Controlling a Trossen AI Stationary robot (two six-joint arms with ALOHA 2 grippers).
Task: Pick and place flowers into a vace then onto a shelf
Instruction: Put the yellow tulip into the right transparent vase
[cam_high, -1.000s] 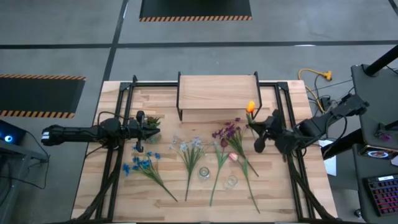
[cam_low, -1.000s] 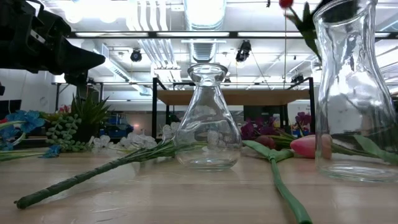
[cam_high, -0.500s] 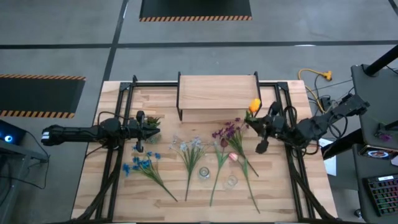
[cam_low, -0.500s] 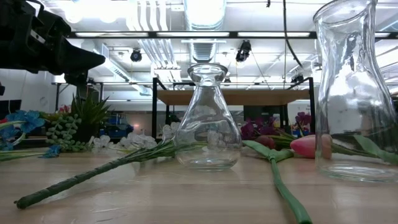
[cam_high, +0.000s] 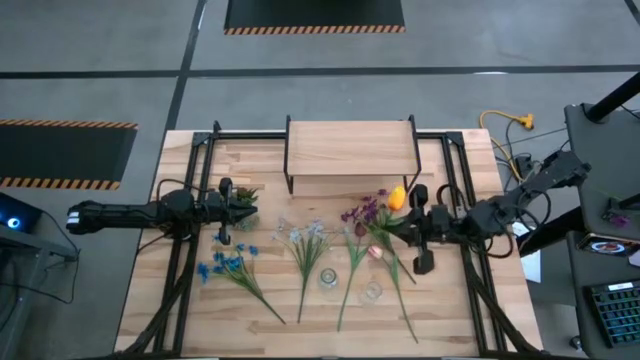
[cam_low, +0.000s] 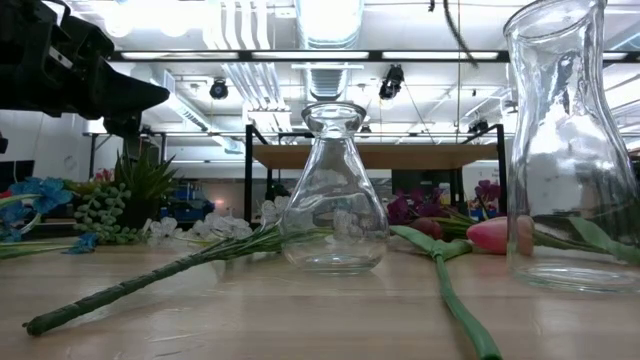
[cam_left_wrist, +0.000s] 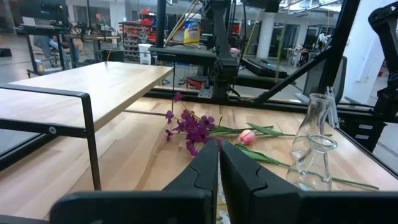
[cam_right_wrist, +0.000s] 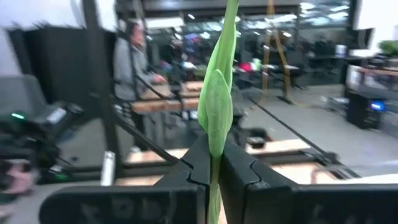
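Blue flowers (cam_high: 230, 265), white-lilac flowers (cam_high: 305, 245), purple flowers (cam_high: 365, 213) and a pink tulip (cam_high: 375, 252) lie flat on the table. Two clear glass vases (cam_high: 328, 280) (cam_high: 371, 292) stand upright near the near edge; the low view shows a squat vase (cam_low: 335, 200) and a tall vase (cam_low: 570, 150). The shelf (cam_high: 352, 150) stands at the far edge. My right gripper (cam_high: 412, 222) is shut on a yellow flower (cam_high: 398, 197) above the purple stems. My left gripper (cam_high: 225, 212) is shut on nothing beside the potted plant (cam_high: 243, 197). My right gripper pinches the yellow flower's green stalk and leaf (cam_right_wrist: 215, 146) between its two fingers (cam_right_wrist: 186, 171), which lie across the stalk. The stalk (cam_right_wrist: 230, 18) runs on past the fingers. The flower is lifted clear of the table, its bloom (cam_high: 398, 197) toward the table's left of the gripper.
Black frame rails (cam_high: 190, 250) (cam_high: 470, 270) run along both sides of the table. The small potted plant (cam_low: 140, 190) stands at the left. A person (cam_right_wrist: 134, 62) and room fittings show beyond the table. Bare wood lies between the vases and the near edge (cam_high: 320, 335).
My right gripper has carried the yellow flower from beside the shelf's right leg toward the near edge and slightly left, and it has turned about; the bloom now hangs over the purple flowers. The flower's tip has left the top of the low view.
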